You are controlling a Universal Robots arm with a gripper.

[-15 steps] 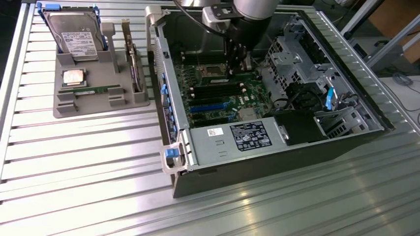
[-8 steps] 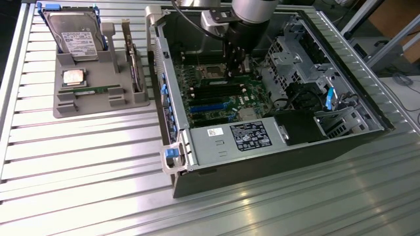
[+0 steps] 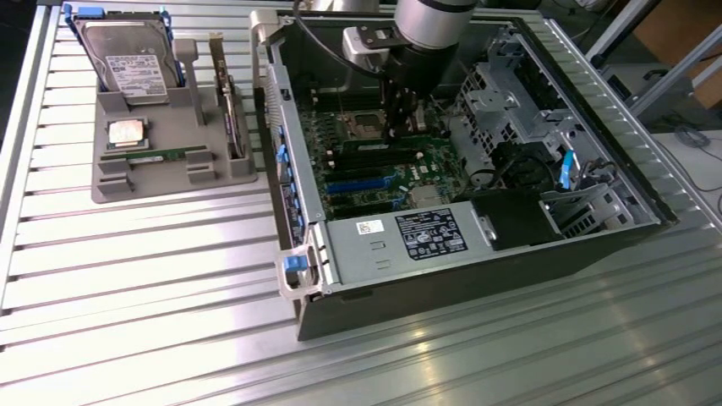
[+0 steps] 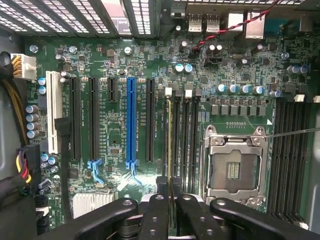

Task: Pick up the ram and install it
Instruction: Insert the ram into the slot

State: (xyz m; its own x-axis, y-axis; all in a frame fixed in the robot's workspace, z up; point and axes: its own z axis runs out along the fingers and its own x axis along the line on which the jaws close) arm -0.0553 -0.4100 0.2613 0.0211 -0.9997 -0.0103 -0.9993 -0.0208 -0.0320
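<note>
The gripper point(image 4: 170, 200) is closed on the ram point(image 4: 170, 145), which shows edge-on as a thin strip between its fingers point(image 4: 156, 215), held above a memory slot just beside the open CPU socket point(image 4: 235, 167). The blue slot point(image 4: 131, 120) lies further off on the motherboard point(image 4: 115, 145). In the exterior view the arm point(image 3: 423, 51) reaches down into the open case point(image 3: 338, 304), above the board. Well apart toward the exterior view's left, a grey tray point(image 3: 113, 182) holds a hard drive point(image 3: 130, 55), a CPU point(image 3: 125, 132) and 1 more green stick point(image 3: 152, 156).
</note>
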